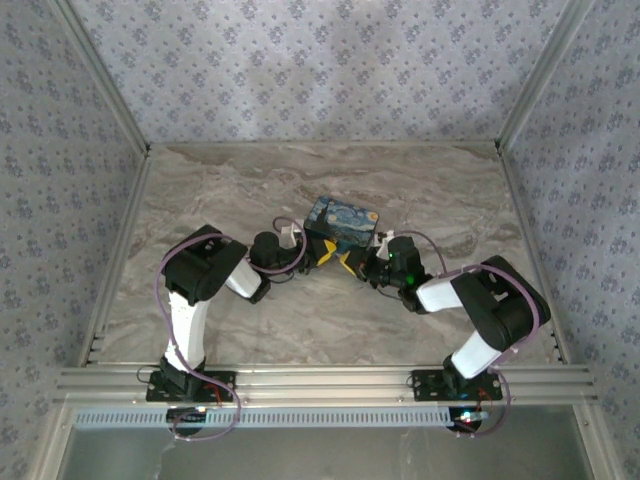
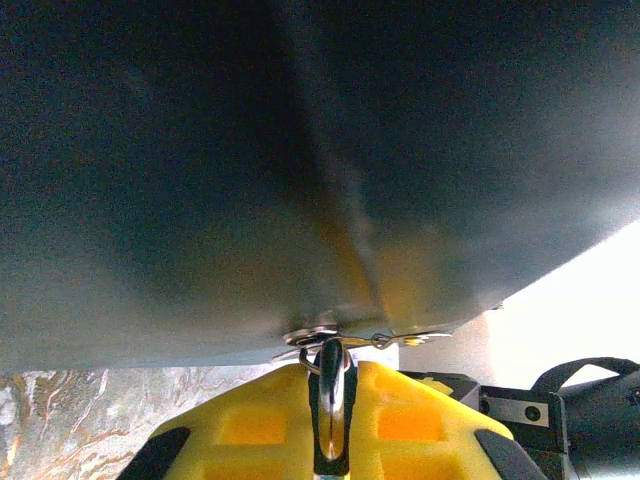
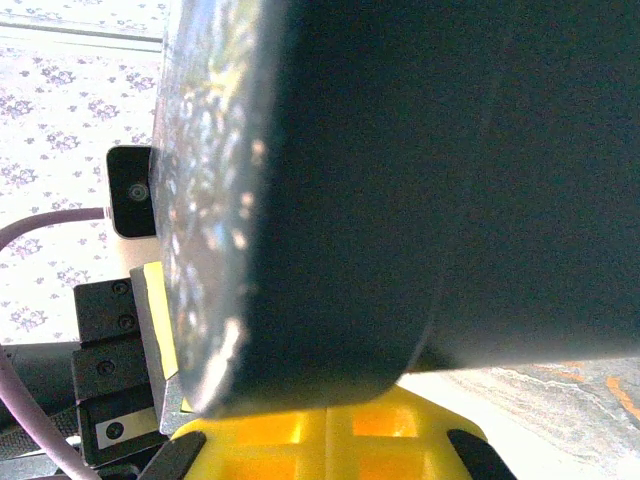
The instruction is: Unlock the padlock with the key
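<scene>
Main thing here is a box (image 1: 341,221) with rounded corners. It has a glossy lid with a blue swirly painting print, and the sides are dark and matte. It sits about mid-table on a marbled grey-beige table (image 1: 220,190).

The left gripper (image 1: 326,252) is at roughly 7 o'clock of the box. Its chunky yellow plastic fingers (image 2: 250,425) are pinched narrow on a slim shiny metal key (image 2: 332,395). The key's tip is right up against the box's bottom edge, where a thin wire key ring (image 2: 318,338) pokes out.

The right gripper (image 1: 353,263) is at about 5 o'clock, also yellow, nose tucked against the box's corner. The gripper is nearly closed, but the box is in the way, so I honestly can't tell if it's holding something.
</scene>
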Robot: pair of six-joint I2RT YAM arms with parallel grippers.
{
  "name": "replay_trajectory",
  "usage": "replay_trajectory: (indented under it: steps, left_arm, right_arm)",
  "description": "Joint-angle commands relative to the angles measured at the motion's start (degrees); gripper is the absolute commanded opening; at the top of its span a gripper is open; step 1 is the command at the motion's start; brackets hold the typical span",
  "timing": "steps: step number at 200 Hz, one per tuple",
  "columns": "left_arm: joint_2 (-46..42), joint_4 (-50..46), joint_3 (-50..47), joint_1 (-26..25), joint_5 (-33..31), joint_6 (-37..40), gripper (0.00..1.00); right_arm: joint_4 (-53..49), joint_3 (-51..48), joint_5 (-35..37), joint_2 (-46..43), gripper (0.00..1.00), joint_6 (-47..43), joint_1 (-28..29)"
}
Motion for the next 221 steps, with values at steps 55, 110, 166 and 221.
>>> replay_trajectory:
  steps: [55,110,166,221]
  left_arm:
    - [-1.74,2.13,0.23,-2.32,3.71,0.88,0.00]
    - [-2.09,2.16,1.17,-4.20,5.11,1.22,0.00]
    - [-2.76,2.14,-1.34,-2.34,1.19,1.59,0.00]
    - [-1.83,1.63,-0.85,-1.82,-1.07,1.84,0.00]
  right_arm:
    - [3.90,6.22,-1.96,3.40,0.00,2.78,-0.50]
    - [-0.30,9.67,-2.69,4.84,0.00,2.02,-0.12]
    - [-7.17,6.51,-4.54,1.64,0.16,-1.07,-2.04]
    - [-26.88,5.22,-2.89,-9.50,0.33,-11.72,-3.16]
